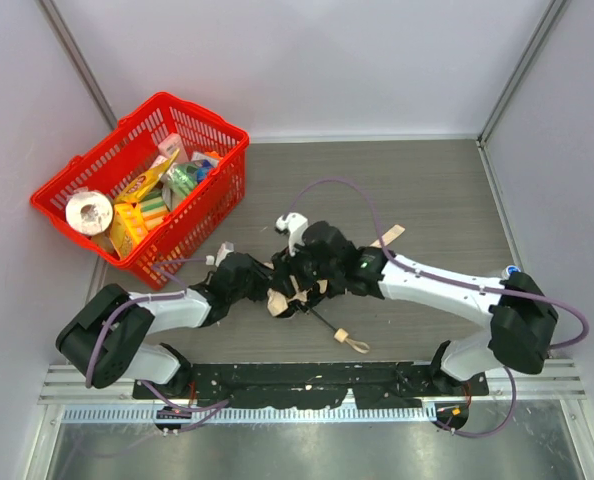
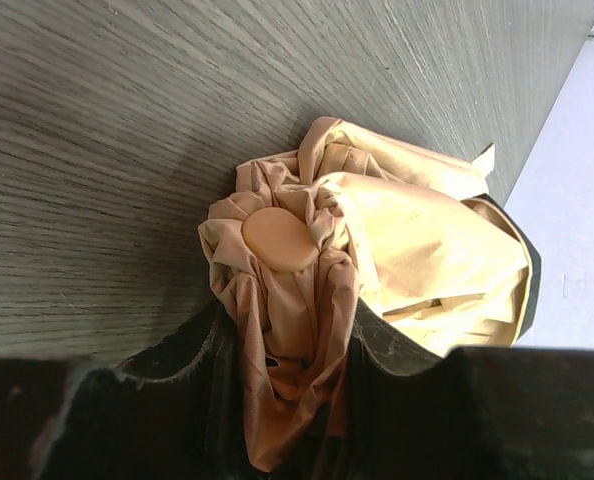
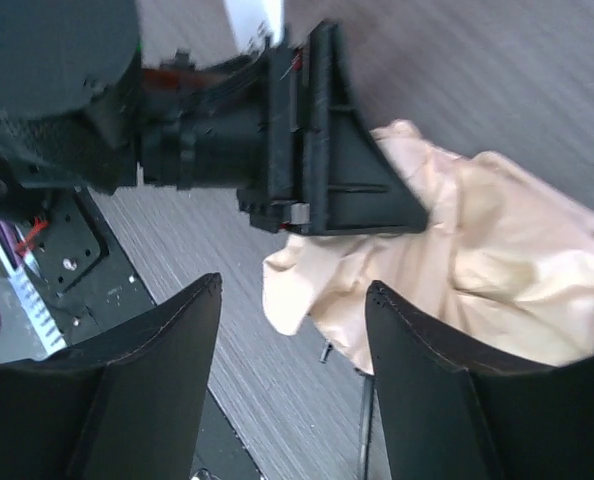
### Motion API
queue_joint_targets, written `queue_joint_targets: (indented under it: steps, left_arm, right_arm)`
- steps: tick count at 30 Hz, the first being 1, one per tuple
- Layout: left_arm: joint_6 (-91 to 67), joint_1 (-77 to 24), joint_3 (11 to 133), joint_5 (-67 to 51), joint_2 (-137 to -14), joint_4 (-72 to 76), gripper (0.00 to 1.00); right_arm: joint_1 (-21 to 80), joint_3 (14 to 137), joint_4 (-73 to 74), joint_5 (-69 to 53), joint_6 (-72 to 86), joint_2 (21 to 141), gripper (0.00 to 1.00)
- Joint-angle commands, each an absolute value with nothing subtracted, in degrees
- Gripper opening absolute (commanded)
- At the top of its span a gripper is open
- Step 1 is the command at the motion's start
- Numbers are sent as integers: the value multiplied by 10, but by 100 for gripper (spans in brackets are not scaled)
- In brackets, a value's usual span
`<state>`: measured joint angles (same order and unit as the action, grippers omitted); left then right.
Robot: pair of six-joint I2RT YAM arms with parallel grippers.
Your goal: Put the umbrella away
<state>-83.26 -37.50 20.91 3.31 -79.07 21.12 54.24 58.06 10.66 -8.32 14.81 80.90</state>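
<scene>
The beige umbrella point(image 1: 295, 290) lies crumpled on the grey table, mid-front, between my two grippers. Its black shaft runs forward-right to the small tan handle with a cord loop point(image 1: 343, 337). My left gripper point(image 1: 262, 285) is shut on a bunch of the umbrella's fabric point(image 2: 377, 230) just below its round tan cap point(image 2: 279, 238). The fabric is pinched between the left fingers point(image 2: 397, 350). My right gripper point(image 1: 307, 265) is open and hovers over the fabric's edge point(image 3: 497, 250). Nothing is between its fingers point(image 3: 417, 360). The left gripper point(image 3: 317, 170) shows right in front of it.
A red basket point(image 1: 202, 210) with groceries and a paper roll stands at the back left. A tan strap point(image 1: 387, 236) sticks out behind the right wrist. White walls close in on the left, back and right. The black mounting plate point(image 1: 297, 380) lines the near edge.
</scene>
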Motion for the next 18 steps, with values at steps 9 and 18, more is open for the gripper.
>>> queue_joint_targets:
  steps: [9, 18]
  left_arm:
    - [-849, -374, 236, 60, -788, 23, 0]
    - [-855, -374, 245, 55, -808, 21, 0]
  right_arm:
    - [669, 569, 34, 214, 83, 931, 80]
    - [675, 577, 59, 308, 57, 1018, 80]
